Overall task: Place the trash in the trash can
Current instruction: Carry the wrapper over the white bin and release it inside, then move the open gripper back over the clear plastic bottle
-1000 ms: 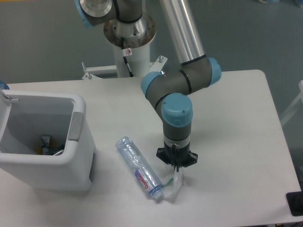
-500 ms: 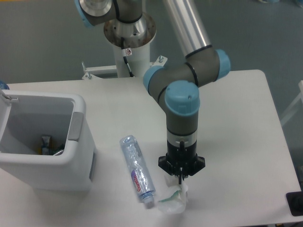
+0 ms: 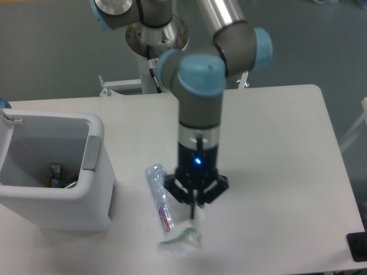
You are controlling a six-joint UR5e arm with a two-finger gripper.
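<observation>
Wrapper (image 3: 182, 238) nearest, hanging pinched in claw (image 3: 195, 213), seemingly just clear of worktop (image 3: 275, 172). Bottle (image 3: 159, 196) lying just left. Carry step underway, prob. Next: swing left over trash can (image 3: 94, 172), release; bottle after.

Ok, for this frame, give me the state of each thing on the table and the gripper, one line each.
gripper: pointing down, shut on the wrapper's top.
wrapper: crumpled, hanging from the gripper; whether it touches the table, cannot tell.
bottle: crushed, lying on its side, partly behind the gripper.
trash can: upright, open, some items already at the bottom.
table: white, bearing everything.
</observation>
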